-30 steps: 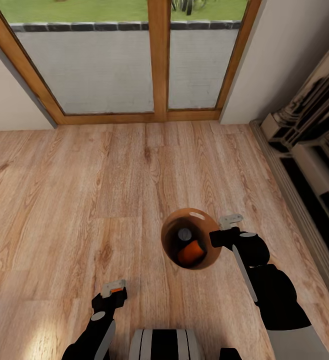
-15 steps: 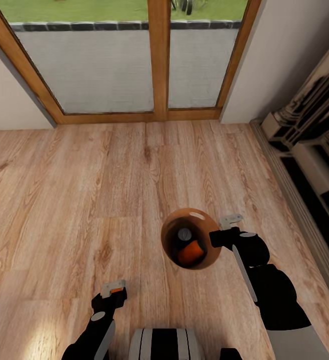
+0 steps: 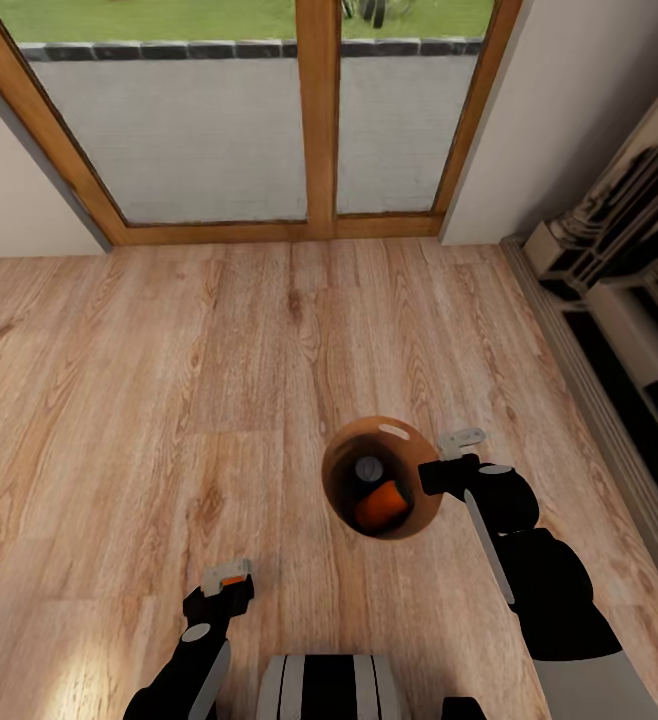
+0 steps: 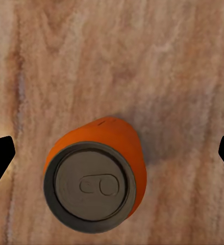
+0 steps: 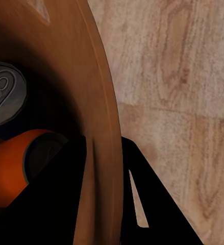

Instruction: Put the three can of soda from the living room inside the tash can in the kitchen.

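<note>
The right claw (image 3: 439,473) pinches the rim of the trash can (image 3: 424,510), one finger inside the wall and one outside. Within the bin, just inward of that claw, lie two soda cans: one orange can on its side (image 3: 382,505) and one apparently upright, showing its grey top (image 3: 369,468). The left claw (image 3: 227,580) hangs spread around a third can (image 4: 94,178) standing on the wood floor (image 3: 169,400).

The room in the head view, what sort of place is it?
Probably a living room: wood plank floor, wood-framed glass doors onto a lawn, and what looks like a fireplace surround on the right.
</note>
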### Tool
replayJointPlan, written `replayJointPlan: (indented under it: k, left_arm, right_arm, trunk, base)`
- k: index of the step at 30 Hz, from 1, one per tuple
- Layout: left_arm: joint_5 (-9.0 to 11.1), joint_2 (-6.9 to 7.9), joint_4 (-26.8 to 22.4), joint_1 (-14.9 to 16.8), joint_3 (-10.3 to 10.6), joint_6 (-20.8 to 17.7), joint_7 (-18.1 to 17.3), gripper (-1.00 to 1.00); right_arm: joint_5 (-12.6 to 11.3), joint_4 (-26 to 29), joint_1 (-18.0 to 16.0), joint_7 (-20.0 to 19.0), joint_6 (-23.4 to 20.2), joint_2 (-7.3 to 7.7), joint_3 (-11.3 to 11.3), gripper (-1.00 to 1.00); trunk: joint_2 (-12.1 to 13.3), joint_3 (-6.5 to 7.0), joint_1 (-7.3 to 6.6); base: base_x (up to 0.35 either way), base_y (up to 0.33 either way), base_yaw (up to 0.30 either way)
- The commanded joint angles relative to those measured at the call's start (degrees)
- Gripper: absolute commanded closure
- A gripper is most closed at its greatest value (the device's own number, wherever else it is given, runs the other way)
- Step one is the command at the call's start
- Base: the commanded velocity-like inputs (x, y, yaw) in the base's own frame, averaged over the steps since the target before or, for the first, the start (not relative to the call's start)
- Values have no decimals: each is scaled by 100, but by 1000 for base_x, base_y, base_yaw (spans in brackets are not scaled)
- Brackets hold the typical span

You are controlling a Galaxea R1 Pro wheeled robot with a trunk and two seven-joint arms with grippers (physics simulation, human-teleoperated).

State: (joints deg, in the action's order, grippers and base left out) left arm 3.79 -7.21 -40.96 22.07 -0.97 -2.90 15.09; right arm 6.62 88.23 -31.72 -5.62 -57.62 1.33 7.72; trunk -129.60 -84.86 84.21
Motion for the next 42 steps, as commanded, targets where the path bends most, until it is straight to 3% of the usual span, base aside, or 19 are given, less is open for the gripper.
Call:
replayJointPlan:
  k: [1, 19, 42]
  left_arm:
    - [0, 0, 0, 0, 0, 0, 1, -100]
    - [-1, 0, 3, 0, -9, 0, 0, -100]
    - [-1, 33, -8, 0, -9, 0, -1, -100]
  right_arm:
    - [-118, 1, -1, -19, -3, -1, 2, 100]
    - [-118, 1, -1, -19, -3, -1, 2, 100]
    - [-118, 1, -1, -19, -3, -1, 6, 100]
  trunk:
    - [0, 0, 0]
    - [0, -1, 0]
    - [0, -106, 0]
  base:
    - [0, 0, 0]
    - [0, 21, 0]
    - [0, 0, 0]
